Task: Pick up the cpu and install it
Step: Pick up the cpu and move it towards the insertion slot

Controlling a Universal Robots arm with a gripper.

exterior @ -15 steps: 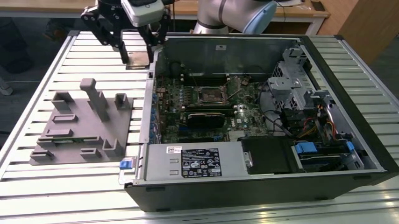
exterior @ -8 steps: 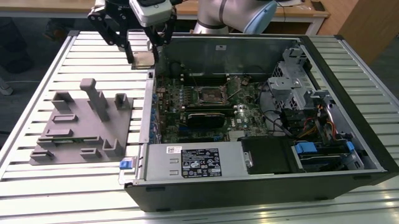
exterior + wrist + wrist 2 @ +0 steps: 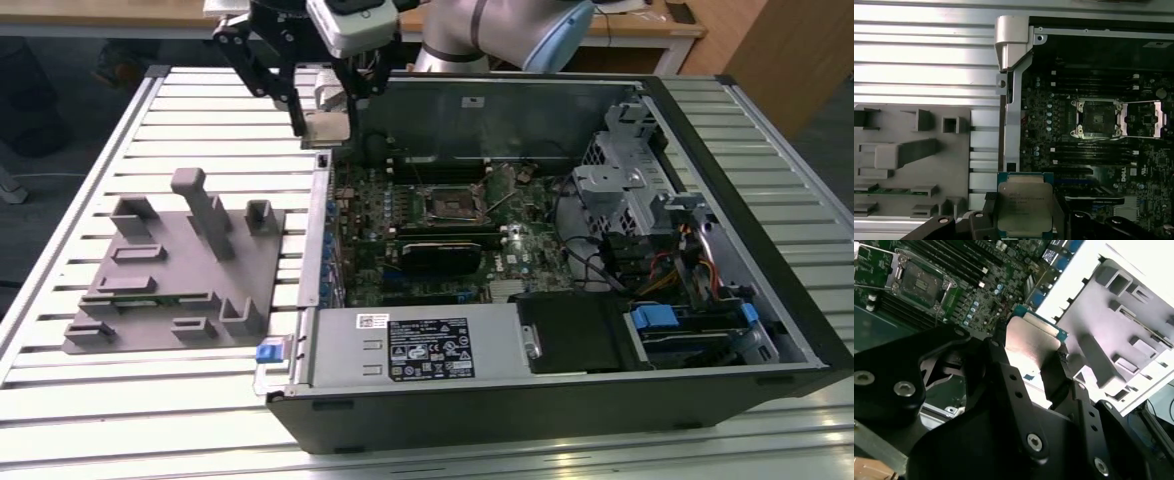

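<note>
My gripper (image 3: pixel 324 122) hangs above the back left edge of the open computer case (image 3: pixel 787 300), shut on the cpu (image 3: pixel 328 127). The cpu is a thin square chip with a pale silvery top (image 3: pixel 1025 202) on a green board, clamped between two black fingers (image 3: pixel 996 360) in both wrist views. Its metal face (image 3: pixel 1030 345) shows between the fingers in the second wrist view. The cpu socket (image 3: pixel 454 205) lies open on the motherboard, to the exterior view's right of the gripper, its metal frame (image 3: pixel 1099 118) swung up. Nothing sits in the socket (image 3: pixel 921 282).
A grey plastic fixture block (image 3: pixel 174 265) with upright posts lies on the slatted table at the exterior view's left of the case. The case's silver side rail (image 3: pixel 1010 100) runs between fixture and motherboard. Drive cages and cables (image 3: pixel 654 230) fill the case's right side.
</note>
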